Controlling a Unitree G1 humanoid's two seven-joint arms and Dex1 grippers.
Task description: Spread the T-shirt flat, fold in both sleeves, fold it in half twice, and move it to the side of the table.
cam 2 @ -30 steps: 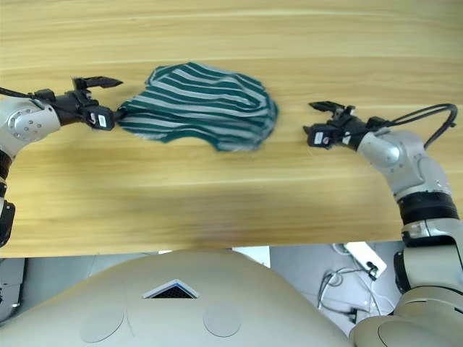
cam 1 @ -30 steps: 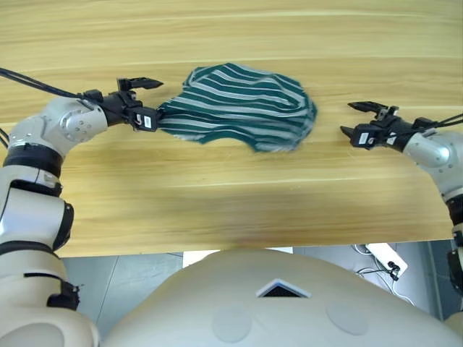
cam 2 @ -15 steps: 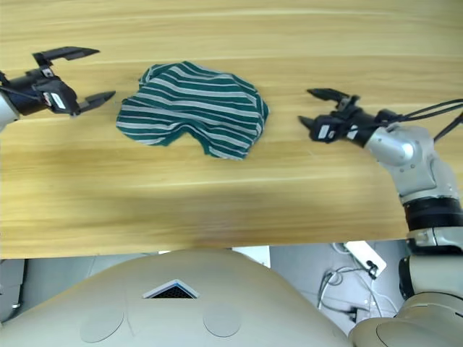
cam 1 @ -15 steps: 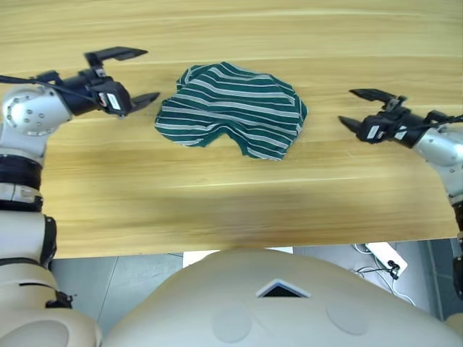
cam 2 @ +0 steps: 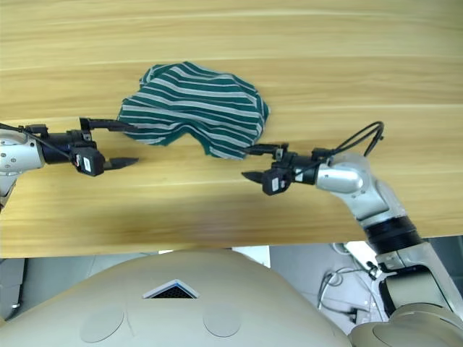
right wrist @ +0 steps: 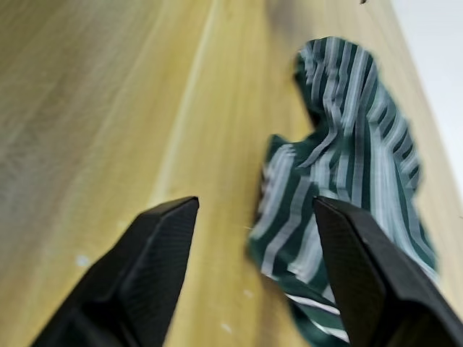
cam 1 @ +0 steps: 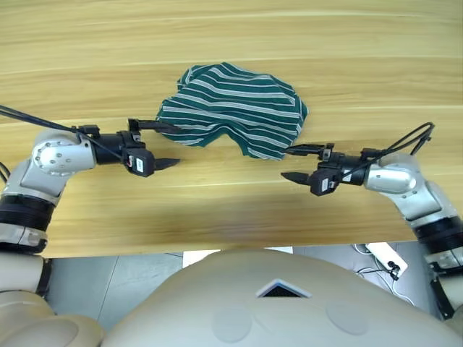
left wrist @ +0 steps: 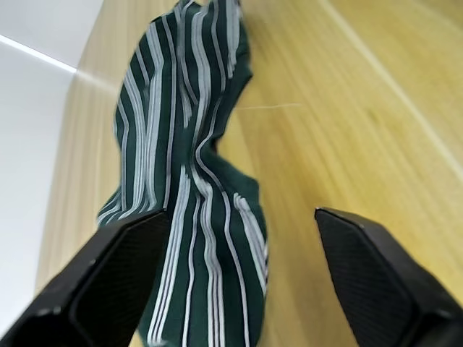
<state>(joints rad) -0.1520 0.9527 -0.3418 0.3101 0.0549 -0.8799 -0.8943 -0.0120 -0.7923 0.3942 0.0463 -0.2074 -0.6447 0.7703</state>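
The T-shirt (cam 1: 235,107), dark green with pale stripes, lies crumpled in a rounded heap on the wooden table. My left gripper (cam 1: 172,144) is open at the shirt's near left corner, its far finger just over the cloth edge. In the left wrist view the T-shirt (left wrist: 192,173) runs out ahead between the wide-apart fingers (left wrist: 108,282). My right gripper (cam 1: 285,163) is open just in front of the shirt's near right edge, holding nothing. In the right wrist view the T-shirt (right wrist: 347,166) lies ahead, beyond the right gripper (right wrist: 255,204).
The table (cam 1: 231,36) has bare wood behind the shirt and on both sides. Its front edge (cam 1: 130,249) runs close below both grippers. Cables and a white box (cam 1: 383,259) lie on the floor beyond the edge at the right.
The left gripper moved to the shirt's near left corner. Both arms swung in from the shirt's sides to its near corners. The shirt stayed in about the same place.
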